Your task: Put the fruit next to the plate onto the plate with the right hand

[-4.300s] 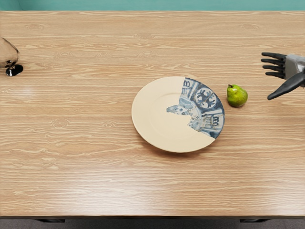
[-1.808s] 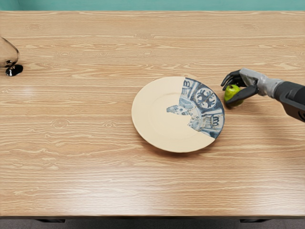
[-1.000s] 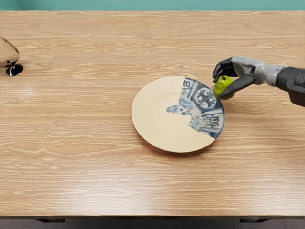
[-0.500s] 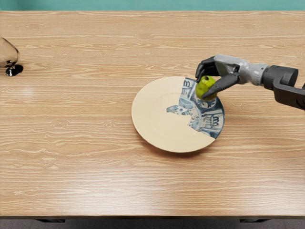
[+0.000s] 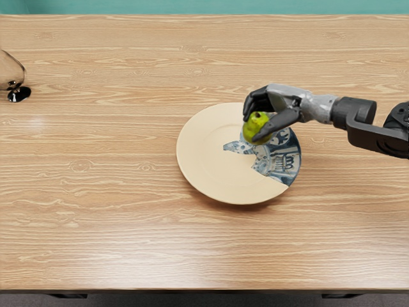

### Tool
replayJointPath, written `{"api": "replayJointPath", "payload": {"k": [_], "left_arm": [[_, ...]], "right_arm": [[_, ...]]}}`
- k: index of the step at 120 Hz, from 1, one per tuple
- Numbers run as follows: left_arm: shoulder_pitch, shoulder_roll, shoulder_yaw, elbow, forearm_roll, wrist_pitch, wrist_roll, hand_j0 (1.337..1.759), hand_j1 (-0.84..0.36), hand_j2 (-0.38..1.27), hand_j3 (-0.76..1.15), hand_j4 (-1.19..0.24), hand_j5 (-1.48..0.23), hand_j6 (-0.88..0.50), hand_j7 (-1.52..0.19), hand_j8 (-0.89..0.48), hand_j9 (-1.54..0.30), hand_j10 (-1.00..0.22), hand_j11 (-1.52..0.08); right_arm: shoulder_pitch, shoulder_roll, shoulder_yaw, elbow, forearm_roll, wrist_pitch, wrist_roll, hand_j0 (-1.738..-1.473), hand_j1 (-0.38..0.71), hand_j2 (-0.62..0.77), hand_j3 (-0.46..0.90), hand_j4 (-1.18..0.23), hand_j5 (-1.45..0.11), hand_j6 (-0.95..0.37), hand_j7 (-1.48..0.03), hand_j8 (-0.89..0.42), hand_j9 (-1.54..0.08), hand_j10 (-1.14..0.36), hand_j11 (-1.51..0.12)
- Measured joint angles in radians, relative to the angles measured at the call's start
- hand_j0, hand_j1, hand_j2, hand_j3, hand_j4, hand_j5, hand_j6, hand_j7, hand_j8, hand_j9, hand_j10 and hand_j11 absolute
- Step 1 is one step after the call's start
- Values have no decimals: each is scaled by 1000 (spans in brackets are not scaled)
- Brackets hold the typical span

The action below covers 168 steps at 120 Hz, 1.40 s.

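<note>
While gripped btwn thumb & curled dark fingers (image 5: 254,101), the small yellow-green pear (image 5: 257,126) sits just under the grey-and-black right hand (image 5: 276,105), over the upper-right part of the round cream plate w/ blue-patterned wedge (image 5: 204,153). Fingers close narrowly round the fruit: thumb across its lower right, others over its top. Can't tell if pear touches plate. Pear skin smooth, glossy; plate flat, matte; light wood-grain table (image 5: 128,224) below. Brownish glass w/ dark base (image 5: 11,77) at far left edge.

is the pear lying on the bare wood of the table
No, the right hand grips the pear over the plate, by its blue patterned part, not on the table.
</note>
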Motion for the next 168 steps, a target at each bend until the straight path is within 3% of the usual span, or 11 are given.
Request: {"api": "replayJointPath", "payload": {"k": [48, 70, 112, 132, 168], "left_arm": [[0, 0, 0, 0, 0, 0, 0, 1658, 346, 0, 0, -3, -3, -3, -3, -3, -3, -3, -3], [0, 0, -1, 0, 0, 0, 0, 1658, 346, 0, 0, -3, -4, -3, -4, -3, -4, -3, -4], [0, 0, 0, 0, 0, 0, 0, 1658, 346, 0, 0, -3, -3, -2, -3, -2, -3, -3, -3], [0, 0, -1, 0, 0, 0, 0, 1658, 346, 0, 0, -3, -3, -2, -3, -2, -3, -2, -3], [0, 0, -1, 0, -1, 0, 0, 1658, 346, 0, 0, -3, -3, -2, -3, -2, -3, -3, -3]], "right_arm": [[-39, 17, -4, 4, 0, -5, 0, -1655, 293, 331, 0, -702, -948, -691, -927, -418, -933, -335, -920], [-42, 17, -5, 4, 1, -5, -1, -1656, 246, 157, 0, -610, -817, -609, -802, -448, -812, -360, -800], [-37, -4, 3, 15, 3, 1, -15, -1658, 37, -16, 0, -345, -452, -345, -449, -316, -450, -300, -448], [-32, -58, 53, 51, 8, 6, -69, -1658, -98, -19, 0, -222, -288, -222, -287, -209, -288, -201, -287], [-31, -222, 88, 60, 76, 131, -84, -1658, -272, -6, 0, -70, -89, -71, -88, -67, -89, -65, -88]]}}
